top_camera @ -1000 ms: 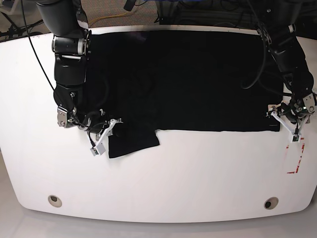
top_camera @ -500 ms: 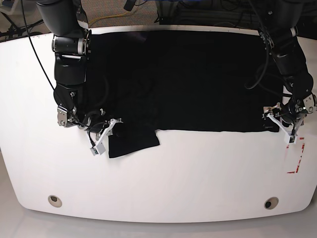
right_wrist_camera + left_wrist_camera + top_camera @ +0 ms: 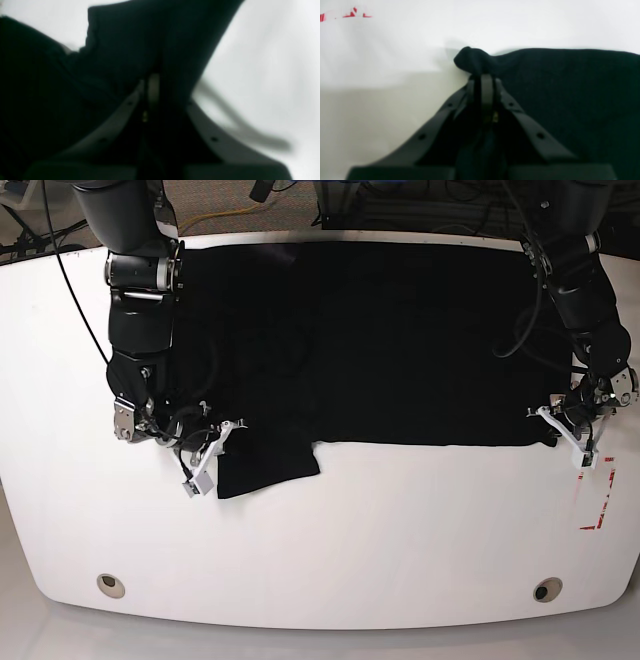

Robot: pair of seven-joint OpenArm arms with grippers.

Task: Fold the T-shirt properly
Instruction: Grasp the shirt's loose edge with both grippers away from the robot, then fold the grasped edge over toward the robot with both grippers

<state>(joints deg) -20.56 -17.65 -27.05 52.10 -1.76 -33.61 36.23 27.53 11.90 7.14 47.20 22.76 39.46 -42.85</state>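
I see the shirt (image 3: 370, 340) lying spread across the far half of the white bench (image 3: 330, 540), a wide plain black sheet reaching from one arm to the other. No print shows on the side facing up. Its near edge runs straight for most of its width. At the base view's left end a flap (image 3: 268, 468), probably a sleeve, juts toward me past that edge. The cloth is mostly flat, with soft creases near that end.

My right end effector (image 3: 212, 450) sits low at the flap's outer side. In its wrist view the fingers (image 3: 153, 87) are drawn together with black cloth (image 3: 130, 47) rising between and above them, so it is pinching the shirt, though the view is blurred.

My left end effector (image 3: 572, 435) is at the opposite near corner. Its wrist view shows the tips pressed together on a small bunched nub of the shirt's corner (image 3: 473, 60), the rest of the cloth (image 3: 570, 87) lying flat beside it on the bench.

Red tape marks (image 3: 597, 515) sit on the bench just beyond that corner. Two round holes (image 3: 111, 584) are set in the bench's near edge.
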